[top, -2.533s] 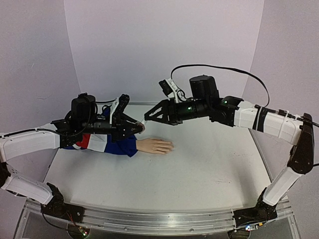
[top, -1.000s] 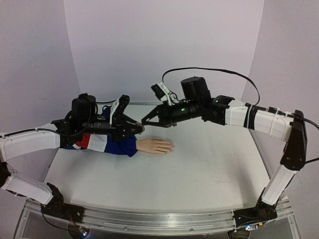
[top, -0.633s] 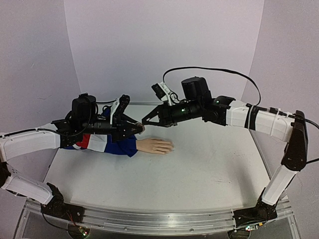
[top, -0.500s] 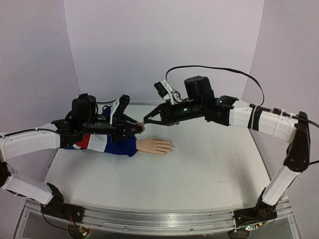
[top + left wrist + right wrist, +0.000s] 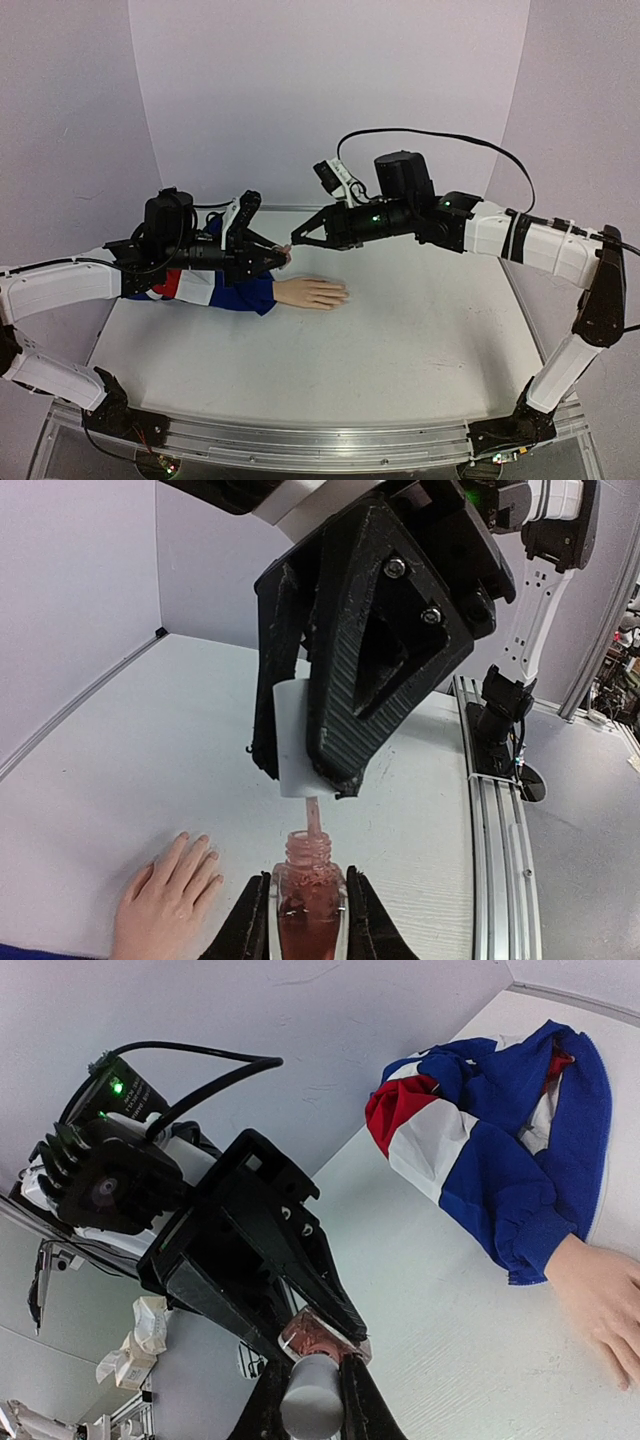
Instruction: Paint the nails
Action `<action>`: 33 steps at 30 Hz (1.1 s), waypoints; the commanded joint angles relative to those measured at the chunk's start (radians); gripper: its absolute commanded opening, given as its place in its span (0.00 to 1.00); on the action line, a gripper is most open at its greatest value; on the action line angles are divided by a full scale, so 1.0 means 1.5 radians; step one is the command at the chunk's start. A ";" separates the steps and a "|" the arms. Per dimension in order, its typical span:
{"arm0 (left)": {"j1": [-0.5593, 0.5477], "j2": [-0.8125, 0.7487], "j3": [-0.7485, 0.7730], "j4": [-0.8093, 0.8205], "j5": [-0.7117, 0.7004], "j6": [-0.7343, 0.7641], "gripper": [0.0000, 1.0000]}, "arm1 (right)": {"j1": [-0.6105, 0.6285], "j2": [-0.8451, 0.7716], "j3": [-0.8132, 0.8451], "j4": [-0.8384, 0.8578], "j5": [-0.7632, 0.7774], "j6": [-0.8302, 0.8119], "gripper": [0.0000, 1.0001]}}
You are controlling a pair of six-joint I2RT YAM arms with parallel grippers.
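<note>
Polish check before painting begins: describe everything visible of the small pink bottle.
The small pink bottle is clear glass holding reddish-pink polish, with a threaded neck. It hangs above the table near the mannequin hand, clamped by the left gripper, neck toward the right gripper. Its white cap is off, pinched just beyond by that gripper; the brush stem under the cap dips into the open neck. Its exact tilt is unclear.

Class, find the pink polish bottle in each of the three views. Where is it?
Top external: pink bottle, left of centre, up-left of the mannequin hand.
Left wrist: bottom centre, neck open.
Right wrist: bottom edge, above the white cap.
Shared landmark: the mannequin hand.
</note>
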State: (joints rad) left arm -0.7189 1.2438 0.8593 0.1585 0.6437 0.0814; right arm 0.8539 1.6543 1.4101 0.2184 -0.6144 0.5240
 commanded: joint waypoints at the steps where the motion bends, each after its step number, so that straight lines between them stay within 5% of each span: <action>1: 0.002 -0.003 0.007 0.023 -0.006 0.009 0.00 | 0.002 -0.038 -0.006 0.041 -0.003 -0.003 0.00; 33: 0.002 0.008 0.009 0.012 -0.009 0.014 0.00 | 0.002 -0.061 -0.021 0.055 0.013 0.005 0.00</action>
State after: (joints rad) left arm -0.7189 1.2530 0.8593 0.1574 0.6392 0.0822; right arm 0.8539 1.6230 1.3777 0.2420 -0.5957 0.5285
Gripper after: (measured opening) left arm 0.216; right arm 0.144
